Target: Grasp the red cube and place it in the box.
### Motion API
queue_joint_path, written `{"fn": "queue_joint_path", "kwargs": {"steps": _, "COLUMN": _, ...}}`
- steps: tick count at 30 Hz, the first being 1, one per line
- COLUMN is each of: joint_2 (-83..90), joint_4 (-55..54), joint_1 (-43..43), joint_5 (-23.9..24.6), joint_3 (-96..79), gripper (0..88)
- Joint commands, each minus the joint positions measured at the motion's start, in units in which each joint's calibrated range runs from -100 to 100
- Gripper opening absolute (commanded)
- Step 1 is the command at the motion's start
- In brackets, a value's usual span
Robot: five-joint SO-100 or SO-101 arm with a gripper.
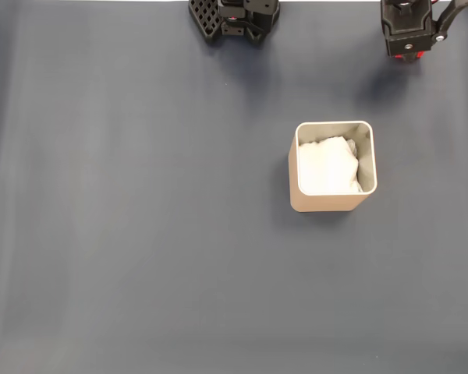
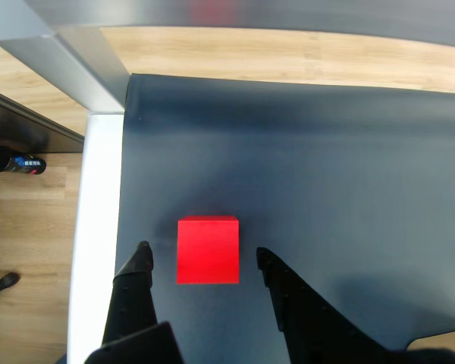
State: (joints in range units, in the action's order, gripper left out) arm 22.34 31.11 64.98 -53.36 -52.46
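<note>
**Counter inventory: cube between parted jaws, box holding padding**

- The box [image 1: 332, 167]: beige, square with rounded corners, upright on the dark grey counter [image 1: 140, 234] in the fixed view, right of centre. Contents: white soft padding [image 1: 326, 165] only, filling most of the interior.
- The red cube [image 2: 208, 249]: in the wrist view it sat on the dark counter near that surface's left edge, outside the box.
- The gripper [image 2: 200, 254]: black jaws stood parted, one finger on each side of the cube, with a sliver of counter visible on both sides; nothing clasped. In the fixed view the arm sat at the top edge, above and right of the box.
- Surroundings: wooden floor [image 2: 30, 227] beyond the counter edge in the wrist view.
</note>
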Motion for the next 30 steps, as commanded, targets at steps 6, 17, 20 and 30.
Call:
{"fn": "queue_joint_path", "kwargs": {"steps": 6, "joint_2": -0.4, "joint_4": -1.0, "joint_1": -0.4, "joint_5": -0.6, "joint_3": 0.9, "gripper": 25.5}}
{"fn": "queue_joint_path", "kwargs": {"steps": 17, "joint_2": -1.2, "joint_4": -1.0, "joint_1": -0.2, "joint_5": -2.1, "joint_3": 0.4, "gripper": 1.0}}
{"fn": "queue_joint_path", "kwargs": {"steps": 20, "joint_2": -1.1, "joint_4": -0.7, "joint_1": 0.0, "joint_5": -2.0, "joint_3": 0.5, "gripper": 0.8}}
{"fn": "queue_joint_path", "kwargs": {"steps": 30, "joint_2": 1.8, "joint_4": 3.4, "joint_1": -0.3, "joint_5": -1.1, "joint_3": 2.4, "gripper": 0.7}}
